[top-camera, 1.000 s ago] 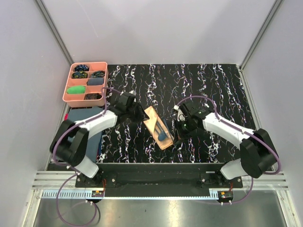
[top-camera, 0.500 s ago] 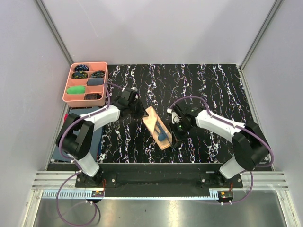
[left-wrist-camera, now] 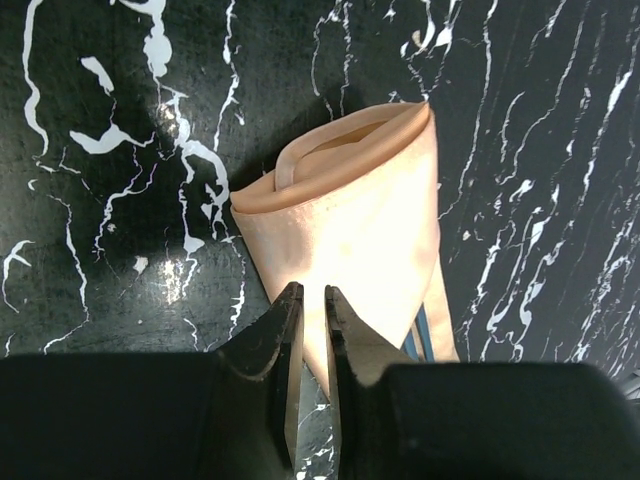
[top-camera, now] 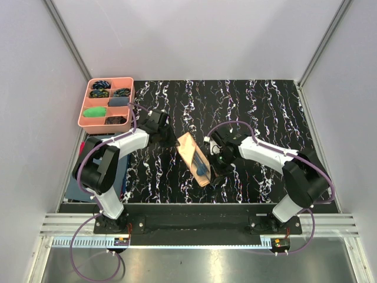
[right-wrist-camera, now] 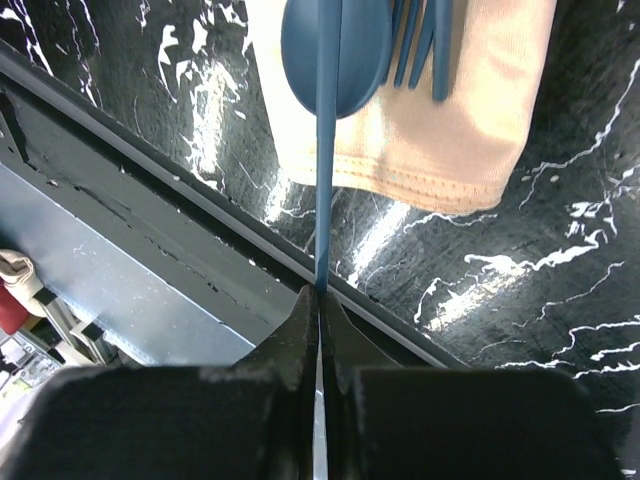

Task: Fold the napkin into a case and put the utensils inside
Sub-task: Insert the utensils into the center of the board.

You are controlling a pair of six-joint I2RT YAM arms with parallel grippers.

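Counting fast, we are seeing one peach-orange case (top-camera: 191, 154), folded flat and lying diagonally mid-worktop (top-camera: 265, 106) between the two arms. We are making out three utensils: one dark blue spoon (right-wrist-camera: 335, 45), one fork and one thin blue stick. The spoon and fork are lying at the case's near end, with the spoon bowl over the fabric and the fork tines just beside it. We are also logging one pink tray (top-camera: 109, 80) at the far left corner and one dark blue-grey cloth (top-camera: 82, 180) under the left arm.

The right arm is reaching left from its base with the forearm low, and the right end effector (right-wrist-camera: 318, 300) is clamping the thin blue stick, fingers pressed together on it. The left arm is bending inward toward the case's far end. The left end effector (left-wrist-camera: 310, 300) is showing only a thin slit between its fingers, over the fabric's edge. We cannot tell whether it is pinching the fabric.
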